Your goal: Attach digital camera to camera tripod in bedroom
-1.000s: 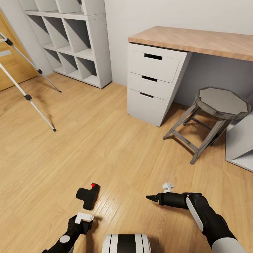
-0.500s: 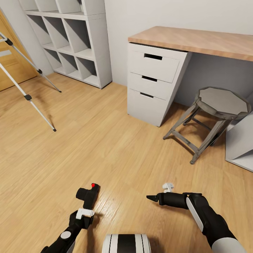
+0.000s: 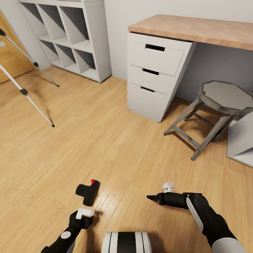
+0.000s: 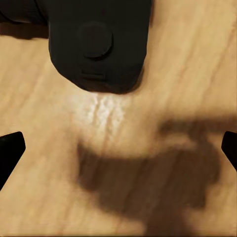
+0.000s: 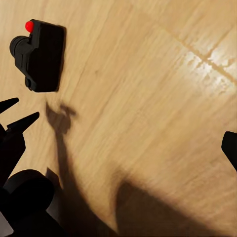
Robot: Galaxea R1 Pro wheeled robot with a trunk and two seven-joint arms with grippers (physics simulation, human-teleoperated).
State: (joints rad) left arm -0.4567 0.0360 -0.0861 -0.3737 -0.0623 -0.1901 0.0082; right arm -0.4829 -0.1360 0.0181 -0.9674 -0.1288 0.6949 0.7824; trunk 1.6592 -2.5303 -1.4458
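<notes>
The digital camera lies on the wood floor in front of me, black with a red dot on top. The left wrist view has it close ahead, beyond the fingertips and apart from them. My left gripper hovers just short of it, open, with nothing between its fingers. From the right wrist the camera lies farther off. My right gripper is open and empty, off to the camera's right. Two silver legs of the camera tripod stand at the far left; its head is out of view.
White cube shelves stand against the back wall. A white drawer unit under a wooden desktop and a grey stool take up the right side. An oak door is at the far left. Open floor lies between me and the tripod.
The whole head view has shifted slightly, so the camera on my head moved. My left gripper has edged a little closer to the digital camera. The right arm has not moved.
</notes>
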